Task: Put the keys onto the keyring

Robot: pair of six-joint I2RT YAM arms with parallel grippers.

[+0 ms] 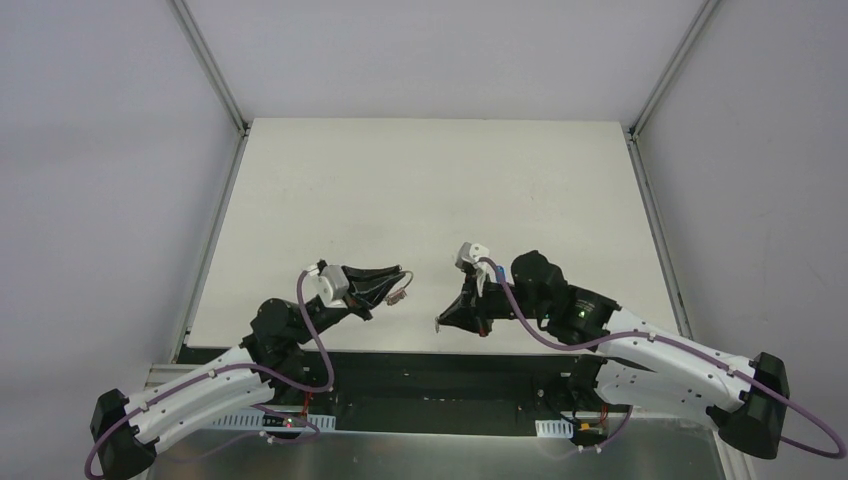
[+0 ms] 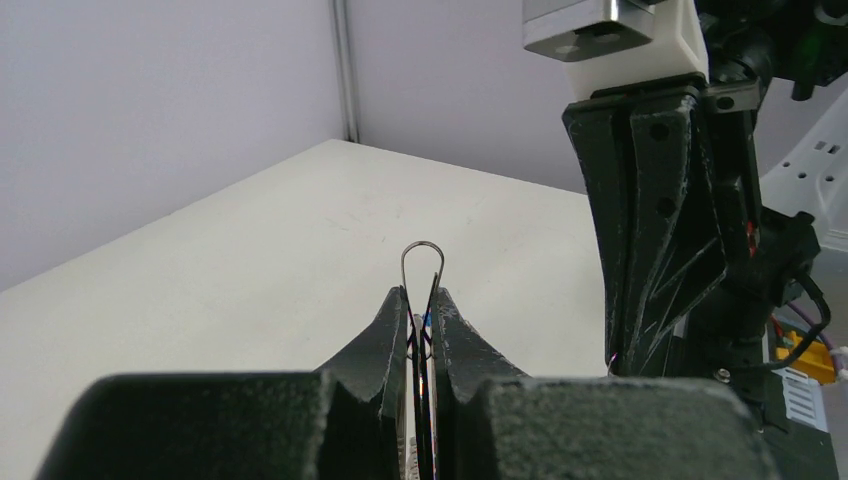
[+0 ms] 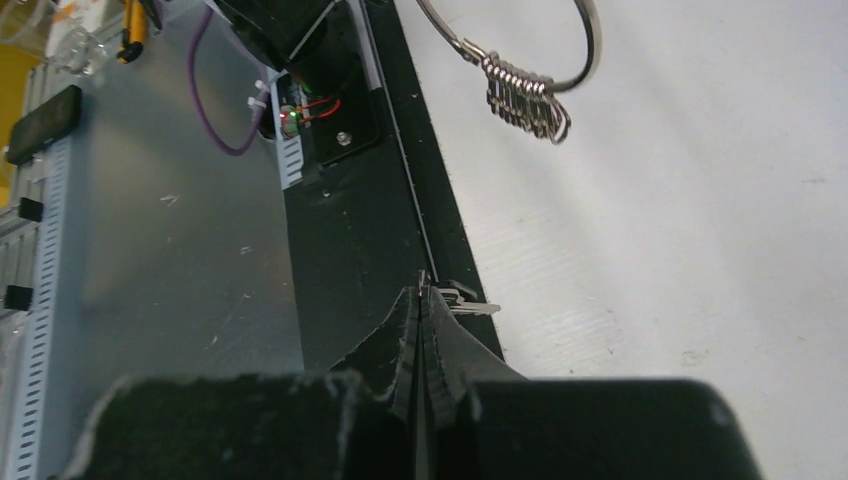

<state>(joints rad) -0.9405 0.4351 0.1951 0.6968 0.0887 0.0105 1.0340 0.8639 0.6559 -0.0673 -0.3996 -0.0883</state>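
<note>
Top external camera is showing us reaching both arms over the near edge of the table [image 1: 420, 180]. Our left gripper [image 1: 392, 284] is pinching the keyring [image 3: 524, 92], pressing tight on the thin wire, and a small loop of it is poking out past the tips. Our right gripper [image 1: 448, 319] is squeezing shut on a key [image 3: 468, 304]. Only its silver blade is sticking out, so we cannot tell its colour. The two grippers are facing each other, near but not touching.
</note>
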